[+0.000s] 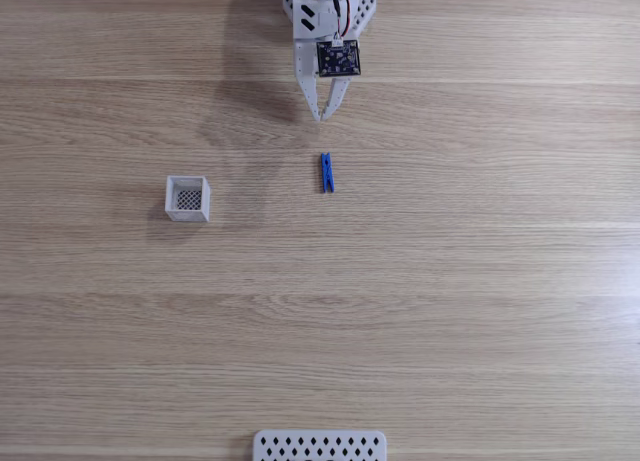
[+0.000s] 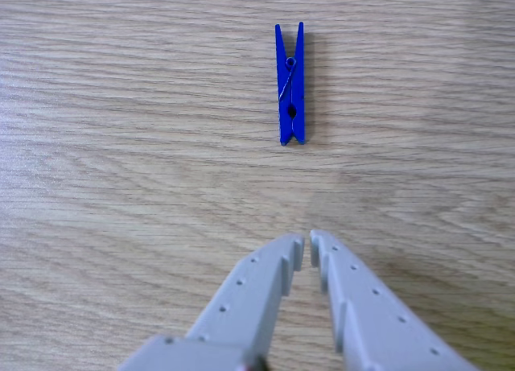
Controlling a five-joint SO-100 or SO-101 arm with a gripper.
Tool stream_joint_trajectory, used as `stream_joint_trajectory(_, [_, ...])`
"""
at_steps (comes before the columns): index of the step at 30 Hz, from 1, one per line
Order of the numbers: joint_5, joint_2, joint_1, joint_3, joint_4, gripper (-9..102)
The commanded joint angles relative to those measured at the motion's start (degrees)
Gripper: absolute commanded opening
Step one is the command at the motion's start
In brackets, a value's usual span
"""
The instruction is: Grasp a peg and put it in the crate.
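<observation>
- gripper [image 1: 324,114] sits at 12 o'clock in the fixed view, fingertips nearly together, just a sliver of gap, holding nothing. White printed plastic with little dimples along the fingers [image 2: 265,282].
- peg [image 1: 326,172] lies flat on the surface [image 1: 480,311] just past the tips, toward 6 o'clock, lined up with the gripper's reach. Bright blue, slim, wire spring near the middle.
- my guess: it's light, stiff, smooth plastic, so it could skid or twist. I'd pinch across the two long sides around the spring.
- crate [image 1: 187,198] is well off at 9 o'clock from the peg. Small white square walls, dark mesh bottom.
- surface is matte wood grain; a perforated white plate [image 1: 319,446] sits at 6 o'clock.
</observation>
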Motion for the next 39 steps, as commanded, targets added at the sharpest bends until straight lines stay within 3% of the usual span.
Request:
stream_joint_trajectory(1, [0.44, 1.76, -0.35, 1.32, -0.09, -1])
stream_joint_trajectory(23, [-0.35, -0.88, -0.35, 0.18, -0.26, -1])
stream_joint_trajectory(39, [0.26, -64.86, -0.62, -48.96, -0.26, -1])
